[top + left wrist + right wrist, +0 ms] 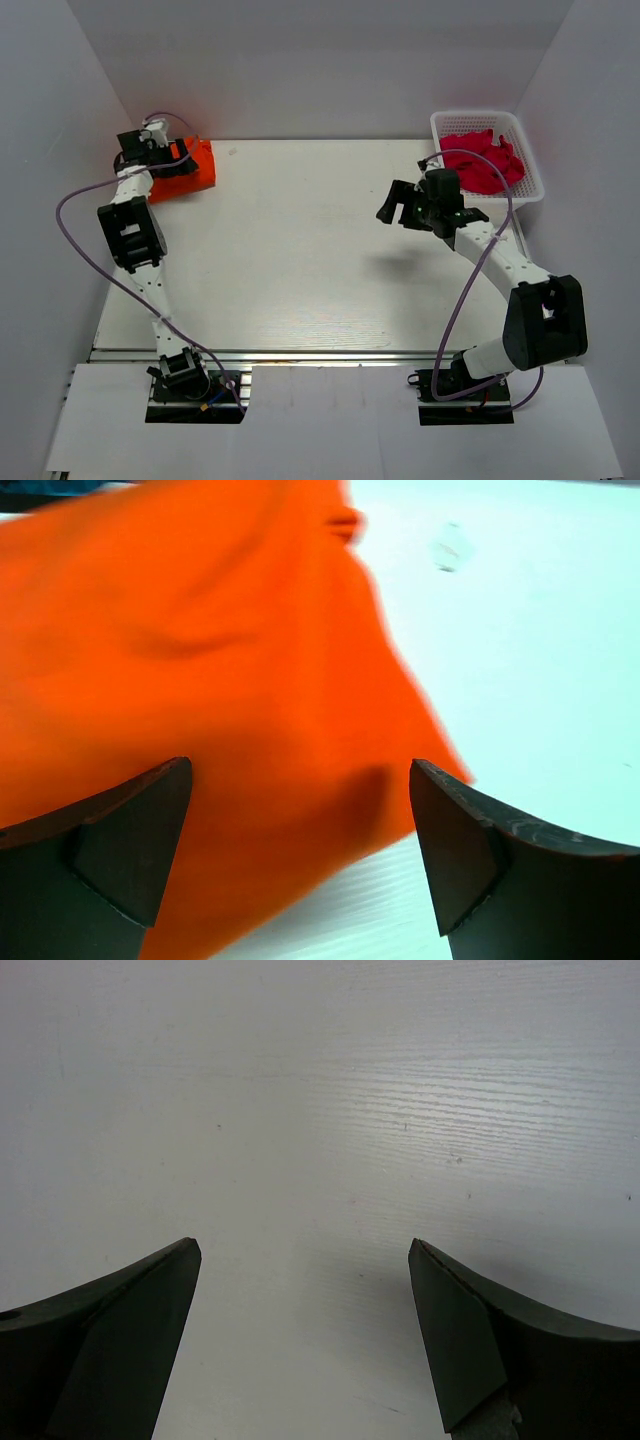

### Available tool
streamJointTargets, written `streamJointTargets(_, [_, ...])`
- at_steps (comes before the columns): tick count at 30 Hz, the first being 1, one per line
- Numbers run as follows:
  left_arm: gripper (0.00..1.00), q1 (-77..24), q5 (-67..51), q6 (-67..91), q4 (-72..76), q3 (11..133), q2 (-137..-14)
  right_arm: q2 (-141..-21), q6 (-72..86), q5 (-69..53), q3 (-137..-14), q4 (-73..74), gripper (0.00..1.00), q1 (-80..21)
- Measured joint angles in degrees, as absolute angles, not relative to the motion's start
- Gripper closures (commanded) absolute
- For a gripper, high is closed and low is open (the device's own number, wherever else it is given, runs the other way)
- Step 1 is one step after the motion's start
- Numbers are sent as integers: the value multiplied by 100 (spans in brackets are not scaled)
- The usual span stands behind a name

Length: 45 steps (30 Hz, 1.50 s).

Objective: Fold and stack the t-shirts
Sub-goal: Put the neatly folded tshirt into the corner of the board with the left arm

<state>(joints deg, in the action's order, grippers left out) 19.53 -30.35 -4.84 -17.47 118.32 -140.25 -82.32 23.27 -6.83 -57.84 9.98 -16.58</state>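
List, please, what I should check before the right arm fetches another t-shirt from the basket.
1. Left gripper open, holding nothing: ok.
2. Orange-red fabric t-shirt lying compact at the far left corner of the white table: ok.
3. Its fold neat: cannot tell.
4. Right gripper open and empty above the table: ok.
5. Crimson-pink fabric t-shirts waiting in the white plastic lattice basket: ok.

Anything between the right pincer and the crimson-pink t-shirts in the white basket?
Nothing visible: the crimson-pink fabric t-shirts lie uncovered in the open-topped white plastic lattice basket. The open right pincer hangs over the white table beside it.
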Motion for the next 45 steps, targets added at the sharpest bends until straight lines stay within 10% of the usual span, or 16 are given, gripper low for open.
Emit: streamJointTargets(45, [0,1162,-2867,-1111,-2023,10175,-13181,-8031,2056,-921,-5439,746,10,-1656])
